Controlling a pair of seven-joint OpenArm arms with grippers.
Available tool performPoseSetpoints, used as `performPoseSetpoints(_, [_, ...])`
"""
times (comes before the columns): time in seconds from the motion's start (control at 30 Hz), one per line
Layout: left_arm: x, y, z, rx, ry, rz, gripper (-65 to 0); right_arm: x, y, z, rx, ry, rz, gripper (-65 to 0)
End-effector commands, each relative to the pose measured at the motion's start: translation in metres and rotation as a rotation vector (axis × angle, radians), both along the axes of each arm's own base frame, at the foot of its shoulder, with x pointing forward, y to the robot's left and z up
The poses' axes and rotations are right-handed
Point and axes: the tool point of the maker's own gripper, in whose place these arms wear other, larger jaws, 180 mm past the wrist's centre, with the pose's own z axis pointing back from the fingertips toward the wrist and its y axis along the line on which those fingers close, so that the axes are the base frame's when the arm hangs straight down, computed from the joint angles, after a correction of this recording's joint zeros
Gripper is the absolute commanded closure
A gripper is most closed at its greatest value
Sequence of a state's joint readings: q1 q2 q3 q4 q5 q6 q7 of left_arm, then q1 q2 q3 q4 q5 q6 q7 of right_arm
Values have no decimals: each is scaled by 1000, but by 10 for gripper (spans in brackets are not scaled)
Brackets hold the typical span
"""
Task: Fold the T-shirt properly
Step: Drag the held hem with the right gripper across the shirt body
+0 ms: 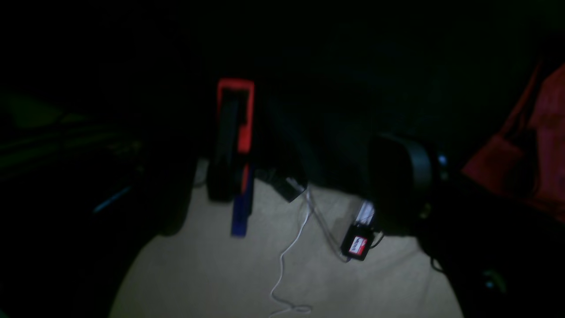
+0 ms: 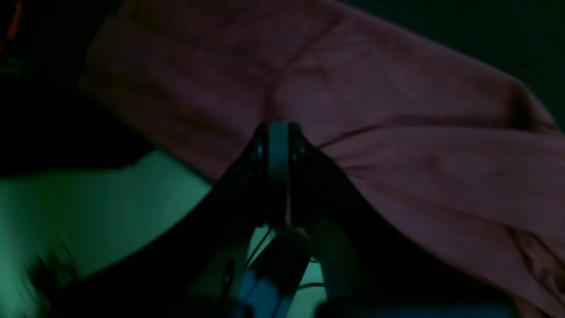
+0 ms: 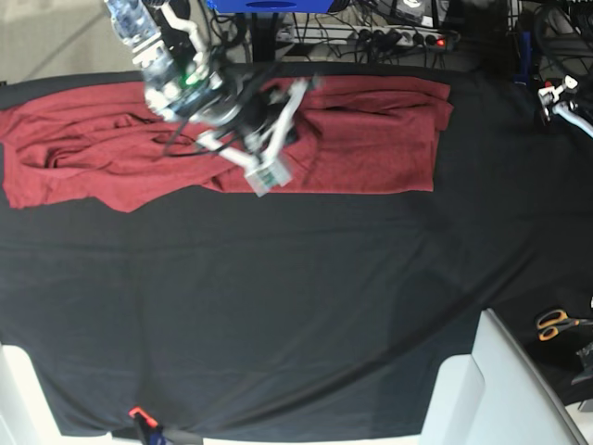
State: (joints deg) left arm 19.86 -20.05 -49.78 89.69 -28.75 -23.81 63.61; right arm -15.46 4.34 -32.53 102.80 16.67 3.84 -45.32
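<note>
T-shirt [image 3: 352, 139], maroon and long-sleeved, lay spread along the far edge of the tabletop [image 3: 306, 306], which was covered in black cloth; its fabric was rumpled, with one sleeve reaching toward the left edge of the base view. Right tool [image 2: 278, 132] was closed, its jaws brought together with no gap showing between them, tip down above the shirt's middle; the wrist view showed creases in the cloth converging at the tip, but whether fabric was actually pinched between the jaws could not be told in the dim picture. Left tool [image 1: 318, 172] was spread wide with nothing between its fingers, positioned off the shirt by the tabletop's edge, the pale floor visible beneath it. Scissors [image 3: 556, 323] with orange handles rested on the black cloth at the near-right side, well apart from the shirt.
</note>
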Motion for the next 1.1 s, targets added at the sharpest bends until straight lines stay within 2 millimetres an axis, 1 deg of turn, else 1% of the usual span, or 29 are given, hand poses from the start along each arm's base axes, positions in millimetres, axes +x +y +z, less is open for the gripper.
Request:
performPoseSetpoints(0.0, [4, 8, 10, 27, -20, -6, -587, 2, 14, 17, 49, -41, 29, 0])
performPoseSetpoints(0.1, [5, 7, 11, 28, -23, -8, -587, -6, 19, 19, 42, -51, 73, 0])
performPoseSetpoints(0.17, [5, 7, 10, 27, -22, -6, -587, -7, 20, 18, 36, -45, 67, 0])
performPoseSetpoints(0.27, [5, 7, 10, 27, -22, -6, -587, -3, 18, 18, 32, -50, 55, 0])
performPoseSetpoints(0.37, [0, 10, 9, 33, -8, -1, -587, 7, 9, 18, 9, -56, -7, 0])
performPoseSetpoints(0.4, [-2, 13, 11, 43, -4, -3, -587, 13, 0, 15, -24, -65, -37, 0])
performPoseSetpoints(0.47, [-15, 23, 11, 76, 25, -8, -587, 16, -14, 9, -77, -76, -68, -3])
performPoseSetpoints(0.5, [-22, 30, 9, 96, 35, -6, -587, 16, -16, 7, -93, -81, -72, -14])
performPoseSetpoints(0.53, [-27, 36, 7, 113, 45, -1, -587, 16, -19, 6, -109, -85, -68, -41])
performPoseSetpoints(0.57, [-35, 42, 2, 127, 60, 7, -587, 14, -18, 4, -120, -90, -54, -83])
performPoseSetpoints(0.6, [-41, 48, -2, 137, 73, 15, -587, 10, -15, 3, -130, -94, -32, -135])
performPoseSetpoints(0.67, [-56, 54, -13, 142, 103, 37, -587, 0, -13, -5, -184, -119, 39, -266])
performPoseSetpoints(0.7, [-61, 56, -18, 141, 111, 47, -587, -2, -7, -5, -202, -145, 79, -323])
performPoseSetpoints(0.73, [-64, 57, -21, 137, 113, 55, -587, -7, -3, -8, -223, -161, 117, -365])
performPoseSetpoints(0.77, [-68, 58, -26, 127, 118, 64, -587, -12, 1, -12, -247, -177, 151, -386])
performPoseSetpoints(0.87, [-71, 56, -30, 115, 119, 73, -587, -18, 12, -15, -277, -208, 202, -371])
performPoseSetpoints(1.03, [-72, 51, -34, 103, 118, 77, -587, -15, 20, -21, -299, -215, 205, -369])
performPoseSetpoints(1.07, [-72, 50, -34, 101, 118, 77, -587, -11, 22, -19, -301, -226, 203, -369])
